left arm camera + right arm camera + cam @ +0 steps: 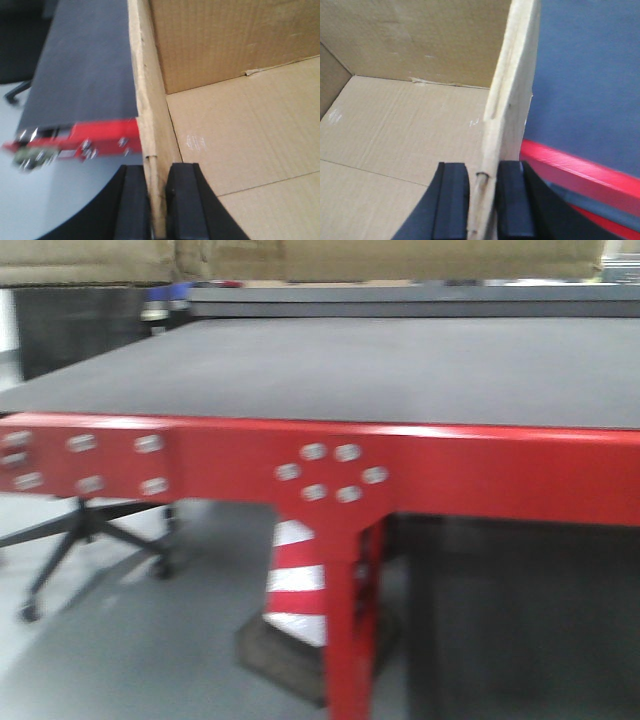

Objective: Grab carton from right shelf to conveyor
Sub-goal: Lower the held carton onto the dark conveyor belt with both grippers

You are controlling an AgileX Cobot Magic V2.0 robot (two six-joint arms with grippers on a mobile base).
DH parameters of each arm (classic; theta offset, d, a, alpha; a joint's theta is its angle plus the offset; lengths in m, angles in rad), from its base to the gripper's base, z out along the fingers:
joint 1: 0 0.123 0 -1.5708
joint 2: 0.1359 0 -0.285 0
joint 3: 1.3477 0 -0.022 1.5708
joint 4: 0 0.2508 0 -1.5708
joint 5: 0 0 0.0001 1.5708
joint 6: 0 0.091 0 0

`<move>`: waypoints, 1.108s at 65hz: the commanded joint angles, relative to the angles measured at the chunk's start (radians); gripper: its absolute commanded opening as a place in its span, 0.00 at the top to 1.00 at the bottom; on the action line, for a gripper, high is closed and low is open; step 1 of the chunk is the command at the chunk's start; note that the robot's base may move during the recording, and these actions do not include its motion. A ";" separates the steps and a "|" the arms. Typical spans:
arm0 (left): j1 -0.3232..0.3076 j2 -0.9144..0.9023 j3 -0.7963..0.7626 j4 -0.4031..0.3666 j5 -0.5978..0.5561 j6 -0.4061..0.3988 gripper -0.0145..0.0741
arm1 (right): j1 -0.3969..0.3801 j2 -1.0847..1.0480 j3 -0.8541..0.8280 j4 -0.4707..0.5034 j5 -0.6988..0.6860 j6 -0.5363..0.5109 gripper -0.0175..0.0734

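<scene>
On my wrist feeds the left gripper (159, 200) and right gripper (482, 200) look alike: matte black, blocky flat-faced fingers (134, 200) flaring into curved bases.

We count one conveyor (380, 370), one carton (240, 135), and two grippers: the left gripper (157, 172) and the right gripper (482, 172). Under the conveyor we count one striped traffic cone (297, 580) and, to the left, one chair base (85, 535). Six bolt heads (313, 451) ring the near centre bracket (331, 472).
</scene>
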 commanded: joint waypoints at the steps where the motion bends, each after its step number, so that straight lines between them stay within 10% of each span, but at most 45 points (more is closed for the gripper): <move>1: 0.016 -0.014 -0.004 0.221 0.023 0.012 0.85 | -0.018 -0.023 -0.007 -0.088 0.004 -0.016 0.88; 72: 0.016 -0.012 -0.004 0.220 0.023 0.012 0.85 | -0.018 -0.023 -0.007 -0.088 0.004 -0.016 0.88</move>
